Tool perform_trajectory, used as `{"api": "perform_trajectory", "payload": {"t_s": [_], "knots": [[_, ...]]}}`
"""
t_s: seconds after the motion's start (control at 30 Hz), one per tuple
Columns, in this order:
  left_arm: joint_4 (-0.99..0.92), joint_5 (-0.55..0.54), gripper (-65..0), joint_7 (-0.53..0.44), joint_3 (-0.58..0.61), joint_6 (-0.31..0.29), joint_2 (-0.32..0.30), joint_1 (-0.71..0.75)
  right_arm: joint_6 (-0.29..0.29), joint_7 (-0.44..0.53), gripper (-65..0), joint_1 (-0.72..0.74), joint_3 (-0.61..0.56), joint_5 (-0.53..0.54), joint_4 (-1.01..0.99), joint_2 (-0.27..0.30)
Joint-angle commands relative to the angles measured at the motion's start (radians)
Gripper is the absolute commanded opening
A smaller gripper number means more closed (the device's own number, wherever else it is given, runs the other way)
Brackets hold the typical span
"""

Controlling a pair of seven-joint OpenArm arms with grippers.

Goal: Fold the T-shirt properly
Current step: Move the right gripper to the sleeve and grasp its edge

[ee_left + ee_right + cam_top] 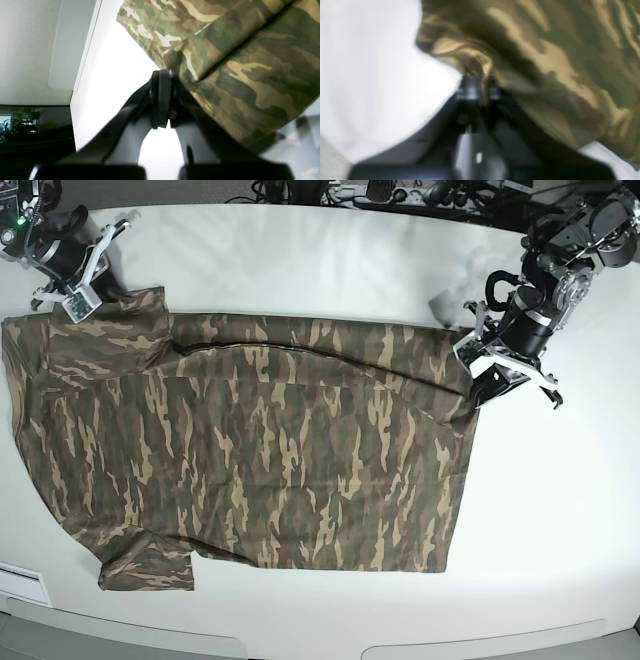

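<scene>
While the T-shirt (250, 450) lies spread across the white bench (560, 500), filling the left and centre of the base view, both arms are at its edges. Left gripper (478, 392), at right of the base view, is closed at the cloth's right edge; the left wrist view shows its jaws together on a fabric fold (175, 62). Right gripper (82, 302), upper left of the base view, is closing on the sleeve edge; the right wrist view is blurred, cloth (545, 62) between the fingertips.
</scene>
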Motion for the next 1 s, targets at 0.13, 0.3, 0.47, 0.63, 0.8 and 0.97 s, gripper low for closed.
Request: {"api": "perform_trajectory", "payload": {"t_s": [0.13, 0.3, 0.47, 0.63, 0.8, 0.97], "knots": [[0.012, 0.014, -65.0, -0.019, -0.009, 0.016, -0.018, -0.011, -0.083, -0.104, -65.0, -0.014, -0.005, -0.054, 0.106, 0.011], [0.012, 0.014, -65.0, -0.019, -0.009, 0.016, -0.018, -0.011, -0.194, -0.047, -65.0, -0.014, -0.005, -0.187, 0.204, 0.012], [0.012, 0.014, -65.0, -0.019, -0.009, 0.016, -0.019, -0.011, -0.280, 0.053, -65.0, 0.030, -0.005, -0.287, 0.212, 0.012], [0.012, 0.014, -65.0, -0.019, -0.009, 0.016, -0.018, -0.011, -0.269, 0.054, -65.0, 0.128, -0.005, -0.267, 0.211, 0.012], [0.012, 0.014, -65.0, -0.019, -0.009, 0.016, -0.019, -0.011, -0.245, 0.008, -65.0, 0.181, -0.005, -0.238, 0.211, 0.015], [0.012, 0.014, -65.0, -0.011, -0.009, 0.016, -0.019, -0.011, -0.247, 0.039, -65.0, 0.183, -0.005, -0.245, 0.211, 0.015]]}}
